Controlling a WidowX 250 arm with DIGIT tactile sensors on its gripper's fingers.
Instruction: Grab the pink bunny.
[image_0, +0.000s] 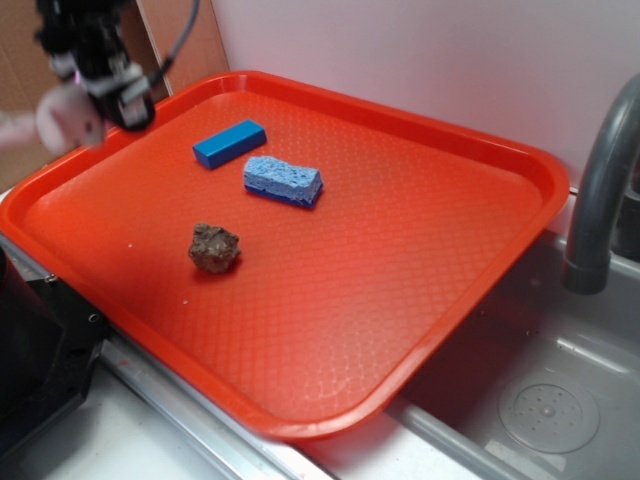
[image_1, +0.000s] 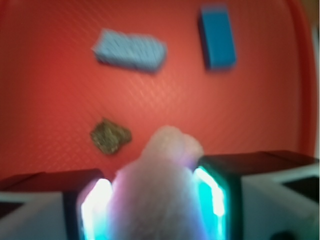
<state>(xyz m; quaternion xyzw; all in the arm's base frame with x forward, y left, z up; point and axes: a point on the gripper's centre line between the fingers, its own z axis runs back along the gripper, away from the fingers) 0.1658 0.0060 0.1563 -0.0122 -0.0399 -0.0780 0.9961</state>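
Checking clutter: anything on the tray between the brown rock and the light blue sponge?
Nothing; bare orange tray separates brown rock and sponge in both views.

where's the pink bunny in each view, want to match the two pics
Exterior: the pink bunny is at the far left edge, blurred, held up in the gripper above the corner of the red tray.
Wrist: it fills the bottom centre, pinched between the two jaws.
Shared landmark: the brown rock, which lies on the tray in both views.

One bunny (image_1: 160, 190) — one rock (image_0: 214, 247) — two blocks (image_0: 230, 143).
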